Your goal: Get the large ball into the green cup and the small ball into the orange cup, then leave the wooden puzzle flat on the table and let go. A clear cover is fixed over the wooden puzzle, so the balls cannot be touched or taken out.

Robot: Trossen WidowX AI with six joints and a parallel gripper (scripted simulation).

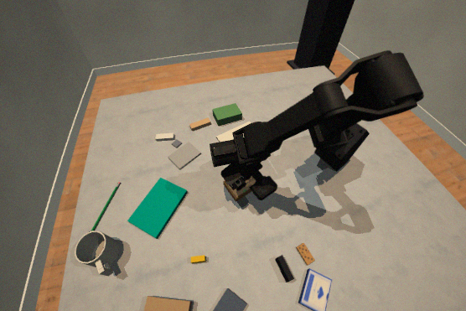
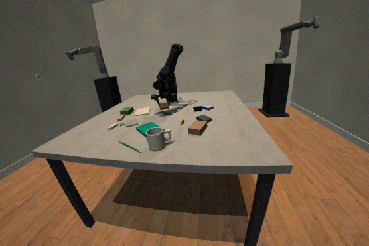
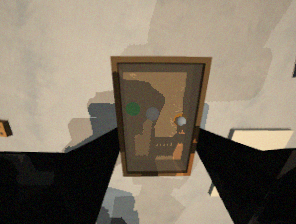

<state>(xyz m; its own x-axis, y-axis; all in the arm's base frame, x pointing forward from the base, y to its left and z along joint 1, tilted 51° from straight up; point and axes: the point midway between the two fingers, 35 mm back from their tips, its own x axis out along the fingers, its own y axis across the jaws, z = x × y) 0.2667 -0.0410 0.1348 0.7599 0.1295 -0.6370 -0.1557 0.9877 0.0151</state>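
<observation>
The wooden puzzle (image 3: pixel 159 116) is a brown framed tray under a clear cover, seen from above in the wrist view. My gripper (image 3: pixel 156 130) is shut on its two long sides near the lower end. Inside, the green cup (image 3: pixel 132 108) is at the left. The large grey ball (image 3: pixel 152 114) lies just to the right of it, outside the cup. The small pale ball (image 3: pixel 181 121) sits at the orange cup by the right wall. In the top view the puzzle (image 1: pixel 241 190) hangs under the gripper (image 1: pixel 245 178), slightly off the table and casting a shadow.
A cream card (image 1: pixel 232 132) and a green block (image 1: pixel 227 113) lie behind the gripper. A grey tile (image 1: pixel 183 155) and a teal book (image 1: pixel 157 207) lie to the left. A mug (image 1: pixel 90 247), a pencil (image 1: pixel 106 205) and several small blocks lie nearer the front edge.
</observation>
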